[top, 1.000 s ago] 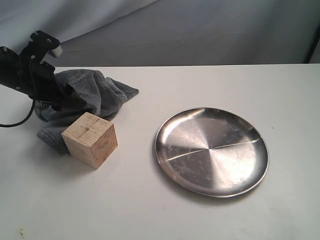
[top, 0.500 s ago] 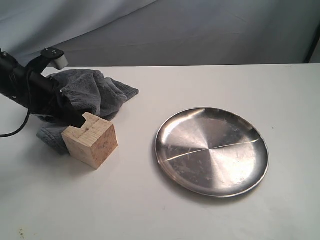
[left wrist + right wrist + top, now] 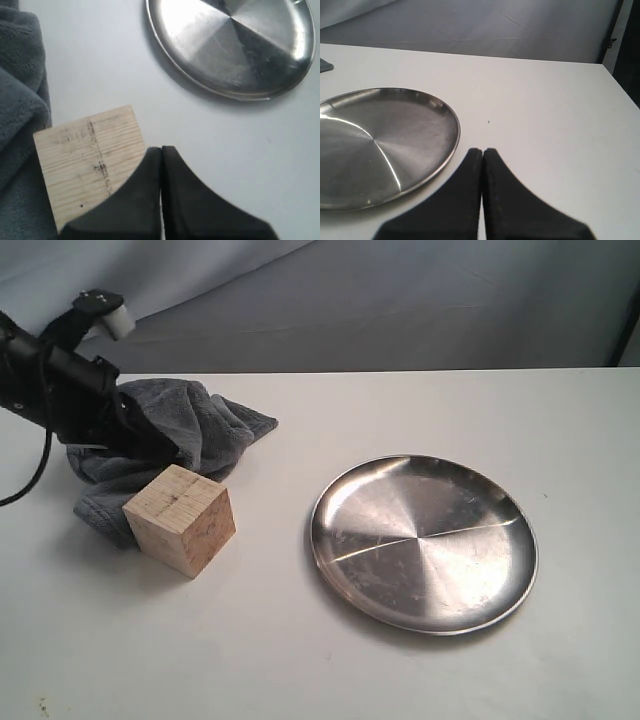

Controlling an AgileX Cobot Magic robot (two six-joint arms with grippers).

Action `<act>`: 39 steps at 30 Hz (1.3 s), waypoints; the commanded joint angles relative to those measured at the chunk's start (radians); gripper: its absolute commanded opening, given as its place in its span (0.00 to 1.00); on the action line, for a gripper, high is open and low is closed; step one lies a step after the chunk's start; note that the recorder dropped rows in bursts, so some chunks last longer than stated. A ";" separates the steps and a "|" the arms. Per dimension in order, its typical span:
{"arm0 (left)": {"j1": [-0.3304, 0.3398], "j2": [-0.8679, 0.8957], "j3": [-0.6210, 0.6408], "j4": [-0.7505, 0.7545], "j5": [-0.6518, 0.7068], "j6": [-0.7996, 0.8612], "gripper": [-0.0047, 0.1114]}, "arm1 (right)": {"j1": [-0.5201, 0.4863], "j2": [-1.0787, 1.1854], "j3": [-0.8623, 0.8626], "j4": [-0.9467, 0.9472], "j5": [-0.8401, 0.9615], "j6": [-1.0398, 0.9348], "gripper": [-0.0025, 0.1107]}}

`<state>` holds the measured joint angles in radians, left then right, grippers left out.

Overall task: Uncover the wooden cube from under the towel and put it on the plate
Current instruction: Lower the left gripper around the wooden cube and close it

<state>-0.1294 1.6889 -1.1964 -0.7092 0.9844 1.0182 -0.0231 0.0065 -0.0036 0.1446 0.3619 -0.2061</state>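
Note:
The wooden cube (image 3: pixel 180 520) stands uncovered on the white table, its back edge against the crumpled dark grey towel (image 3: pixel 205 425). In the left wrist view the wooden cube (image 3: pixel 87 155) lies beside the towel (image 3: pixel 20 100), with the plate (image 3: pixel 235 45) farther off. My left gripper (image 3: pixel 161 149) is shut with nothing in it, hovering just above the cube's top edge; its arm (image 3: pixel 60 380) reaches in over the towel. The steel plate (image 3: pixel 423 540) lies empty at the right. My right gripper (image 3: pixel 482 150) is shut, empty, next to the plate (image 3: pixel 380 145).
A grey cloth backdrop (image 3: pixel 400 300) hangs behind the table's far edge. A black cable (image 3: pixel 30 475) trails from the left arm at the left edge. White tabletop (image 3: pixel 300 640) stretches between the cube and the plate and in front of both.
The left gripper dipped to the cube's top half a second ago and has since lifted back up over the towel. Cube, towel and plate have not moved.

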 commanded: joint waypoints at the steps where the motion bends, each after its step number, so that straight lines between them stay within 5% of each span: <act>1: -0.138 -0.062 0.094 0.165 -0.322 -0.243 0.04 | 0.004 -0.006 0.004 -0.002 -0.010 0.000 0.02; 5: -0.178 -0.070 0.126 0.350 -0.432 -0.546 0.04 | 0.004 -0.006 0.004 -0.002 -0.010 0.000 0.02; 11: -0.178 -0.058 0.126 0.439 -0.447 -0.562 0.08 | 0.004 -0.006 0.004 -0.002 -0.010 0.000 0.02; 13: -0.178 -0.058 0.126 0.436 -0.429 -0.558 0.22 | 0.004 -0.006 0.004 -0.002 -0.010 0.000 0.02; 17: -0.178 -0.056 0.126 0.436 -0.384 -0.550 0.95 | 0.004 -0.006 0.004 -0.002 -0.010 0.000 0.02; 39: -0.184 0.061 0.126 0.396 -0.429 -0.543 0.94 | 0.004 -0.006 0.004 -0.002 -0.010 0.000 0.02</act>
<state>-0.3034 1.7480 -1.0753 -0.3207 0.5661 0.4740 -0.0231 0.0065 -0.0036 0.1446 0.3619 -0.2061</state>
